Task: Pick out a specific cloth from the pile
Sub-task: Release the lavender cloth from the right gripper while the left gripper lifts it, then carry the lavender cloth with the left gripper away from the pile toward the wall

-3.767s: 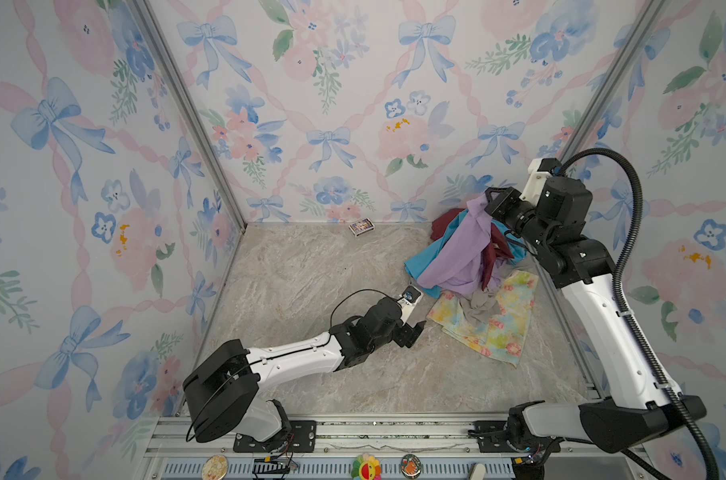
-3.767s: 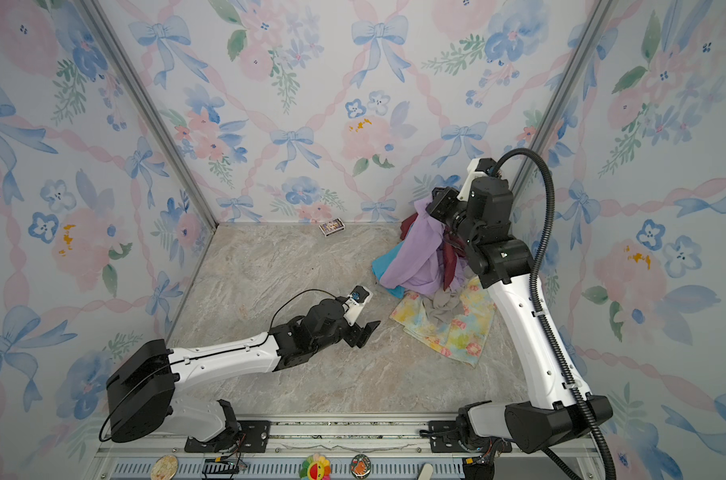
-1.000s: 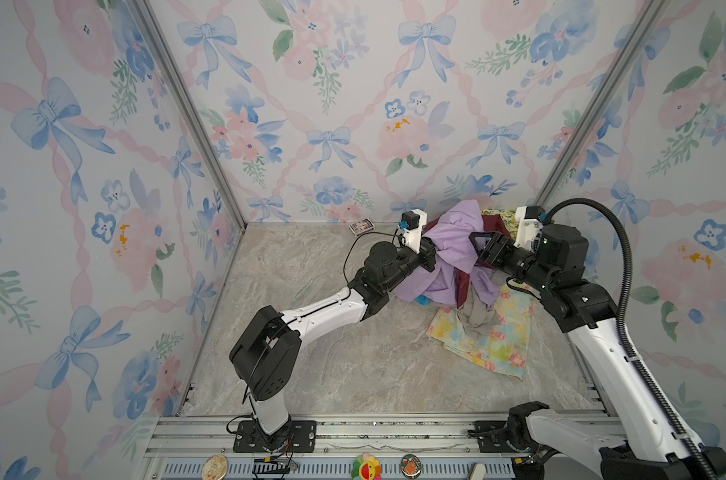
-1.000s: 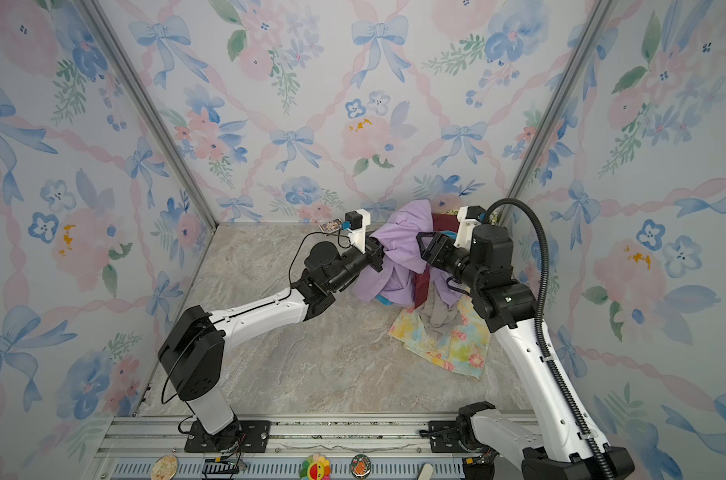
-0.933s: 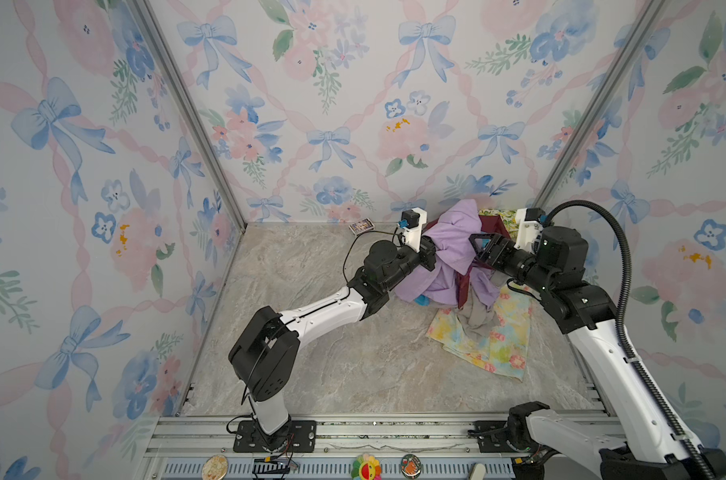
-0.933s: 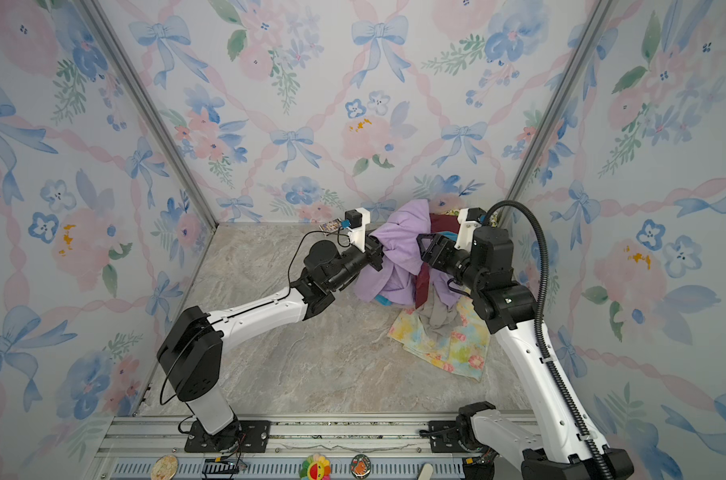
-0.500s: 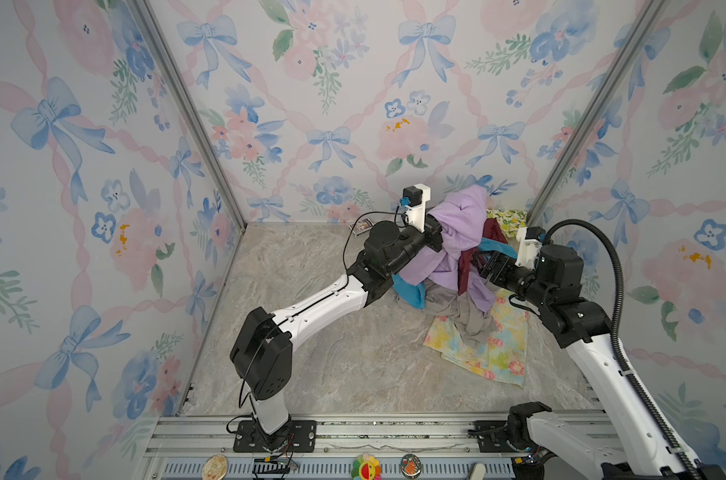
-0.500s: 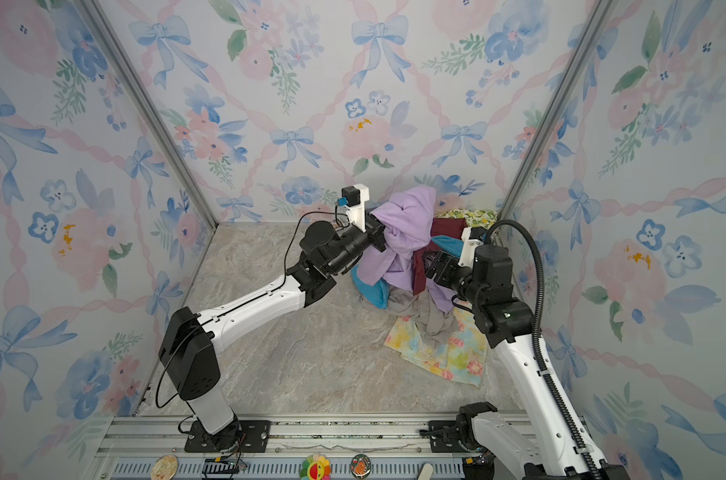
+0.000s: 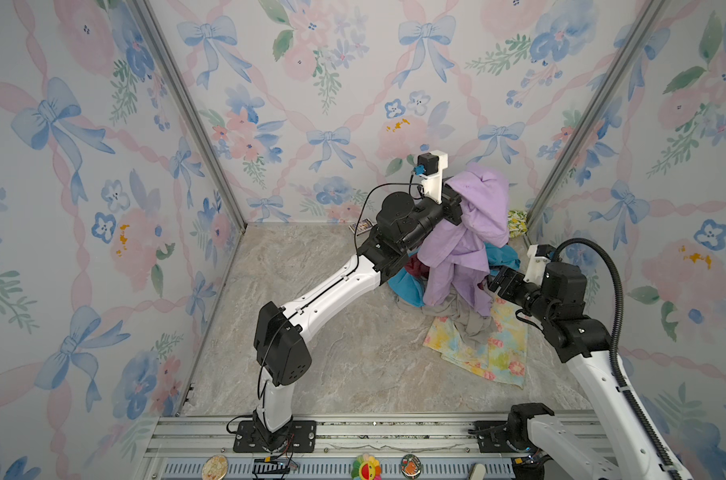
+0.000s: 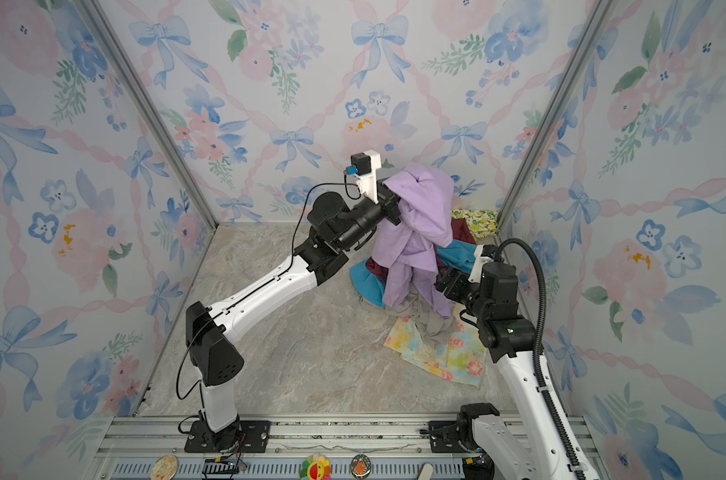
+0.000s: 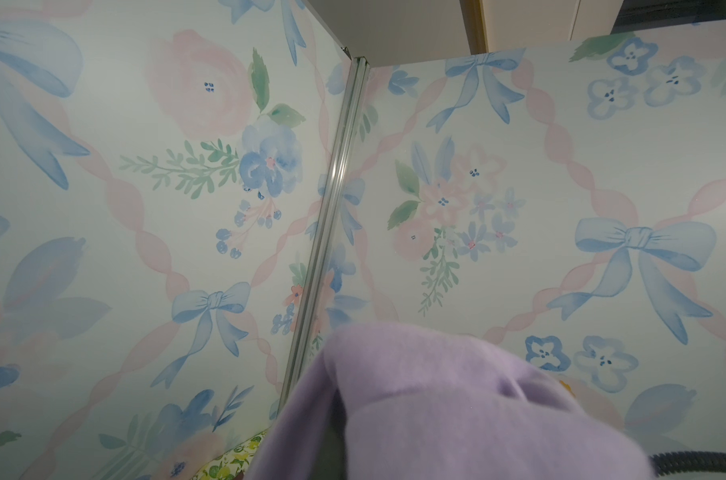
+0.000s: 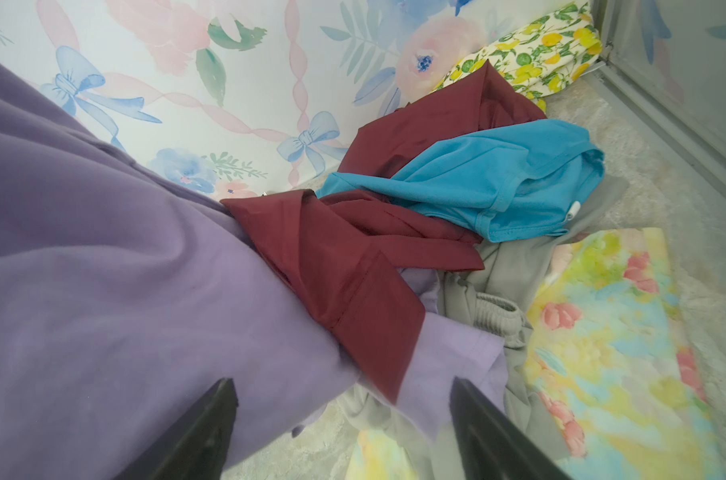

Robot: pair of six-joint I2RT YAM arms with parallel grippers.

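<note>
Left gripper: Your left gripper [image 9: 453, 205] is up high near the back wall [image 9: 353, 104] and clenched on the cloth. Fabric covers its fingers in both top views. Its wrist view shows lilac folds [image 11: 457, 407] in front of the wallpaper.
Cloth: The cloth [image 9: 473, 224] hangs from your left gripper, bunched at the top and falling in long folds [image 10: 411, 266]. Its lower ends reach down onto the pile.
Right gripper: Your right gripper [image 12: 342, 386] sits low on the right side of the pile and is released. Its fingers [image 12: 211, 428] are spread wide with nothing clamped between them. It points at the cloth's lower hem [image 12: 448, 365], which lies just past the fingertips. You cannot tell whether they touch it.
Pile: The pile [image 10: 428, 328] sits on the floor [image 9: 332, 332] toward the back right corner, under and behind the hanging cloth.
Maroon cloth: In the right wrist view, a flap of the maroon cloth [image 12: 353, 257] lies over the cloth's lower part.
Turquoise cloth: The turquoise cloth [image 12: 498, 178] rests on the maroon one. In a top view it also shows to the left of the hanging folds [image 9: 407, 286].
Grey cloth: The grey cloth [image 9: 461, 320] lies crumpled under the cloth's ends and partly on the pastel floral cloth.
Pastel floral cloth: The pastel floral cloth [image 9: 486, 353] is spread flat at the near edge of the pile.
Lemon-print cloth: The lemon-print cloth [image 10: 477, 218] is tucked into the back right corner.
Card: A small card [image 9: 361, 226] lies at the foot of the back wall, apart from the pile.
</note>
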